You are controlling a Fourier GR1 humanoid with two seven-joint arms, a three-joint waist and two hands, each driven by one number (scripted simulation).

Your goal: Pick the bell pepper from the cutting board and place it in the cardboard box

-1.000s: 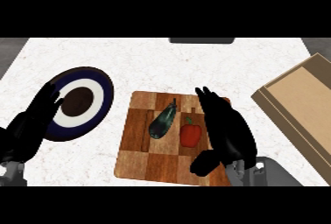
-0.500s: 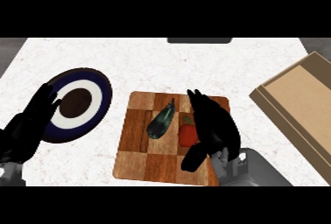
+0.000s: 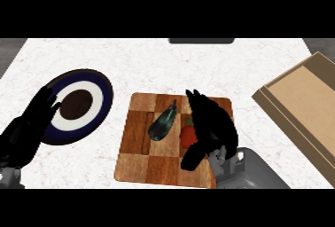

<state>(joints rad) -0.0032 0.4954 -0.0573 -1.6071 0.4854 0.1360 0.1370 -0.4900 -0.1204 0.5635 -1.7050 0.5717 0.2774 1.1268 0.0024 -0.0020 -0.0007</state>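
Sliding leftward since a moment ago, the right hand [image 3: 211, 128] now covers much of the red pepper [image 3: 188, 136] on the board [image 3: 141, 150] beside the eggplant [image 3: 162, 123], fingers extended and not yet gripping, left hand [image 3: 26, 133] resting open by the plate [image 3: 91, 88], box [image 3: 307, 106] far right, so a grasp seems next

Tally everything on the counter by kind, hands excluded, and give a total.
Vegetables: 2, the red bell pepper and a dark eggplant
Cutting board: 1
Plate: 1
Cardboard box: 1
Dark object at the far edge: 1
Total: 6
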